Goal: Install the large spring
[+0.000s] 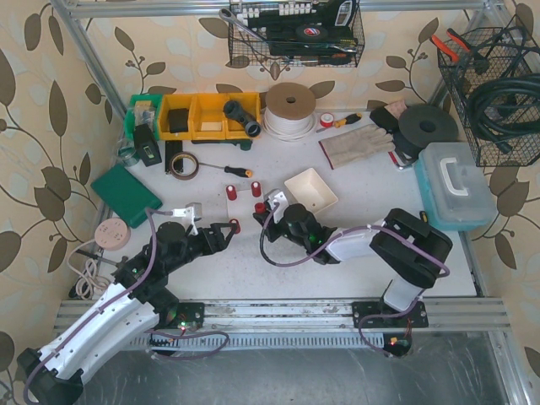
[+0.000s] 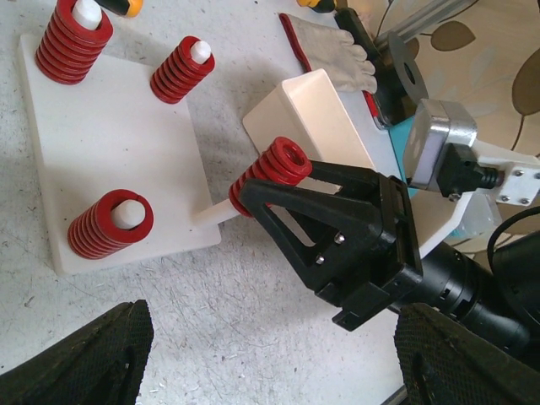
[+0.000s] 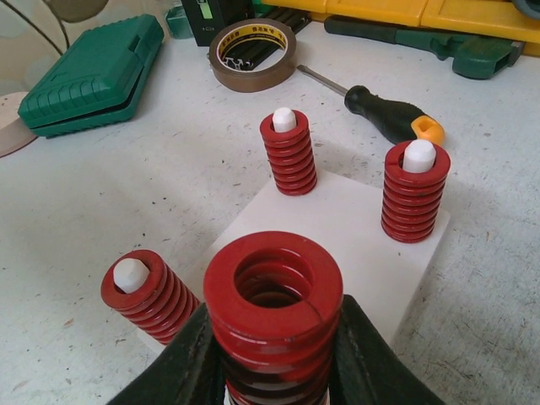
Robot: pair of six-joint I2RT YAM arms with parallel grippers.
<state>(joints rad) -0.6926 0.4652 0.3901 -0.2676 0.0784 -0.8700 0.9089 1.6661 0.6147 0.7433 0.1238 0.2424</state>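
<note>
Three red springs (image 3: 289,156) seated on white plate (image 3: 354,219) pegs. Right gripper (image 3: 274,337) pinching large spring (image 3: 272,291), tilted, at plate's fourth corner peg. Left gripper (image 1: 226,229) spread wide, holding nothing, nearby.

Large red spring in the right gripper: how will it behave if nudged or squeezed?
Likely stiff: thick, close coils of the large spring look undeformed in the right gripper. Round body, so it probably rolls if dropped sideways.

Bright, even light from above. Soft, short shadows on the bench (image 3: 101,211). Mild sheen on the large spring (image 3: 272,295). Top view slightly soft. Left wrist view blurs at its bottom corners.
</note>
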